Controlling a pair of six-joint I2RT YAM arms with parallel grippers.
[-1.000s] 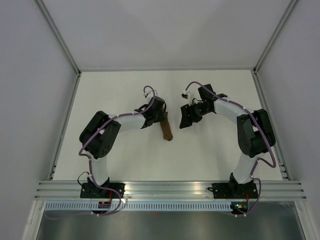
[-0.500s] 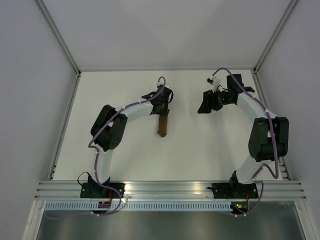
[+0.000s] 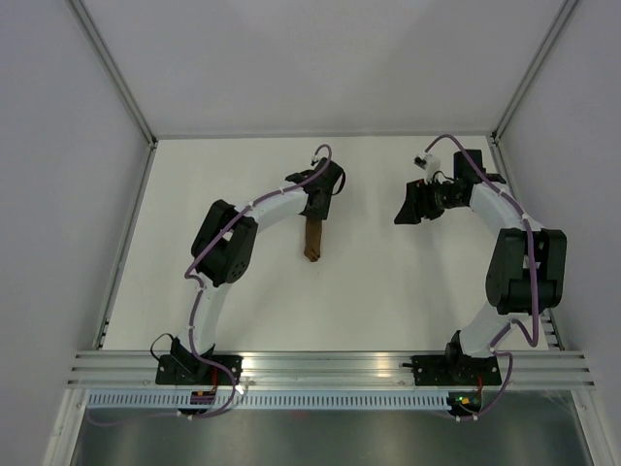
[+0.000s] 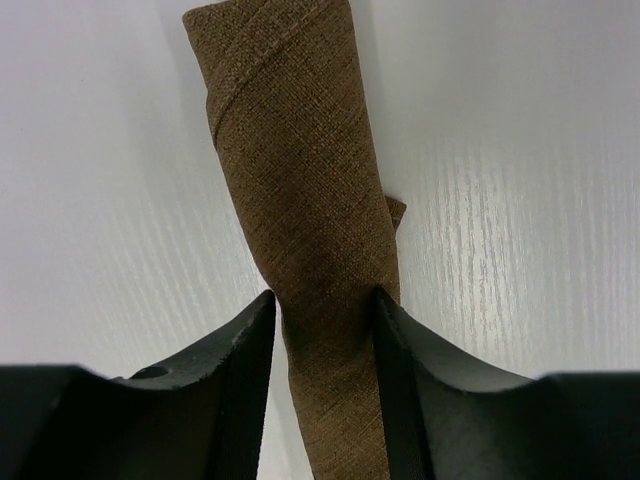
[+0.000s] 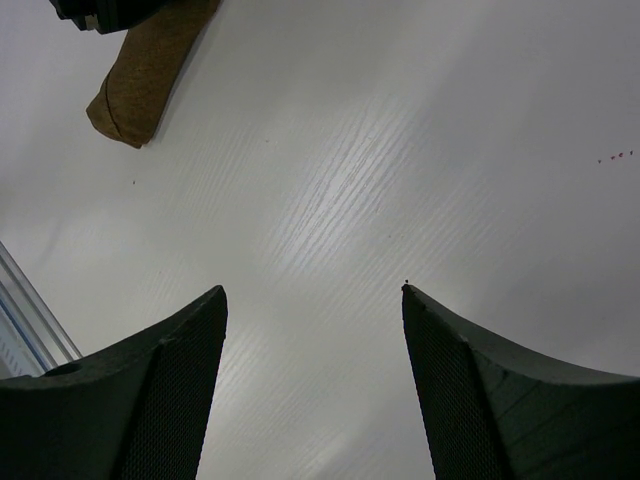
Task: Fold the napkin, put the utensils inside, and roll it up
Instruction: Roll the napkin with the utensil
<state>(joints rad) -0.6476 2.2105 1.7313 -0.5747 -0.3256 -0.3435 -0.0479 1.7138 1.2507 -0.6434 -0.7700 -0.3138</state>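
Note:
The brown napkin (image 3: pixel 312 241) lies on the white table as a narrow roll, its length running near to far. In the left wrist view the napkin (image 4: pixel 300 180) passes between my left gripper's (image 4: pixel 322 295) jaws; the right finger rests against it and a thin strip of table shows beside the left finger, so the gripper is open around the roll. From above, the left gripper (image 3: pixel 316 214) sits over the roll's far end. My right gripper (image 3: pixel 406 209) hangs open and empty well to the right, and its wrist view (image 5: pixel 310 290) shows the napkin's end (image 5: pixel 140 85) far off. The utensils are out of view.
The table's frame (image 3: pixel 126 243) bounds it on the left and the aluminium rail (image 3: pixel 330 367) runs along the near edge. Grey enclosure walls stand behind and to both sides. The left gripper's body (image 5: pixel 100 12) shows in the corner of the right wrist view.
The left gripper carried the roll slightly back, straightened it, and its jaws have widened off the cloth. The right arm swung away to the back right, still open.

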